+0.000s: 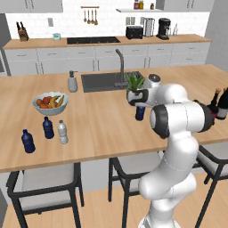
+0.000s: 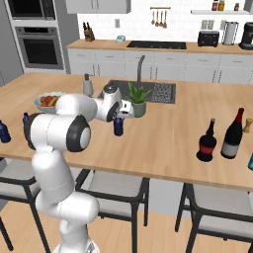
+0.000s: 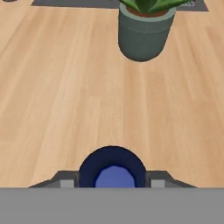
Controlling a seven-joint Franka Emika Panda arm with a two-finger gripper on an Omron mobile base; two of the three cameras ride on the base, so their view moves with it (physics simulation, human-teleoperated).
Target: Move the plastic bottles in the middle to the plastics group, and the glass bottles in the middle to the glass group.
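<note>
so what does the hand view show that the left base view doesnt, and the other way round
Hand view alone: the dark blue bottle's blue cap from above, set between the two fingertips of the gripper.

Left base view alone: the fruit bowl, the clear bottle, two blue bottles near it, and the soap dispenser.

Both: the wooden counter, the potted plant and the dark blue bottle under the hand.
</note>
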